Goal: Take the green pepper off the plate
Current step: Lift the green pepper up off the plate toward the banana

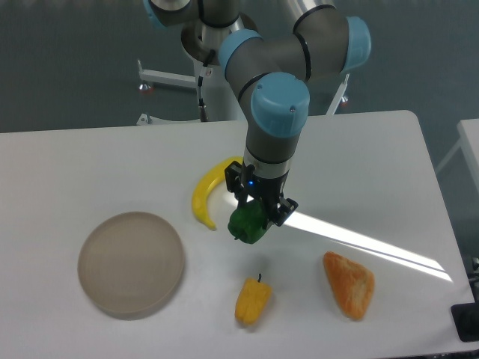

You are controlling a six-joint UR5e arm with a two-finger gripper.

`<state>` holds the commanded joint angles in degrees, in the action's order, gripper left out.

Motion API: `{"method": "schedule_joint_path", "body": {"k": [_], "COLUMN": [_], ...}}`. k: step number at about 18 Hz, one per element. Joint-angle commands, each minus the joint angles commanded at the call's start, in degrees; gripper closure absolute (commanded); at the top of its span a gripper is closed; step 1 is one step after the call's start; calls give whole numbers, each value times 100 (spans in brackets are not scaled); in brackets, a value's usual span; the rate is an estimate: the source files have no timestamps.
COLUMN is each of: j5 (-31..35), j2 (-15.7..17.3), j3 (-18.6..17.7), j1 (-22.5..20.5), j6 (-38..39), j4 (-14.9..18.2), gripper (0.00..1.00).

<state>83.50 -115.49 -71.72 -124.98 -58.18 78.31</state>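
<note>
With its fingers closed on the pepper (248, 222), the gripper (258, 213) sits at frame centre. The plate (132, 264) lies empty, well apart at lower left.

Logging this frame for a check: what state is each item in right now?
green pepper: held between the fingers, off the plate
gripper: shut on the green pepper
plate: bare, flat on the table
banana: lying on the table
yellow pepper: lying on its side
orange piece: lying on the table
</note>
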Motion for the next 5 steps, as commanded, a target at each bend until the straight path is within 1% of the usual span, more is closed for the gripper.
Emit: {"method": "schedule_joint_path", "body": {"k": [5], "j5": [0], "j2": [-18], "j3": [-17], "j1": [-9], "j6": [-53], "j4": [-18], "gripper": [63]}}
